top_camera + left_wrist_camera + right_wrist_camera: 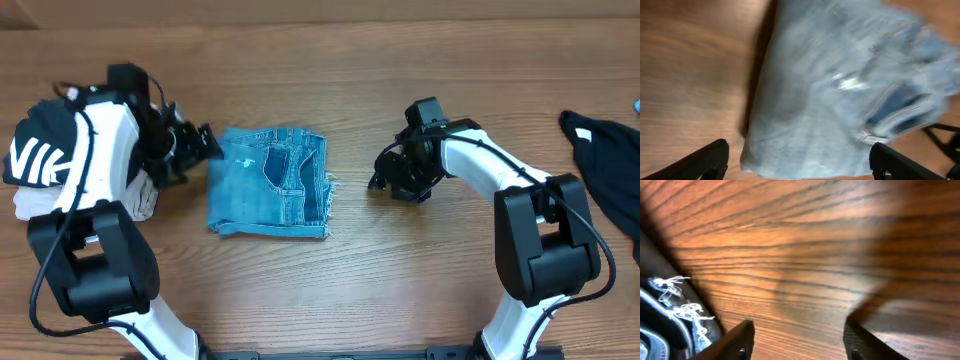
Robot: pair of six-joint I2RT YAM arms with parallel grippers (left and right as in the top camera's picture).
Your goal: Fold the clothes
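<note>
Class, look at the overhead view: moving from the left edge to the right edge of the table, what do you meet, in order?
black lettered top → left gripper → folded light-blue jeans → right gripper → black garment

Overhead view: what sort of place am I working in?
Likely a robot test bench for folding laundry, not a home: a plain wood-grain table, folded jeans mid-table, and a black garment and lettered top waiting at the edges.
</note>
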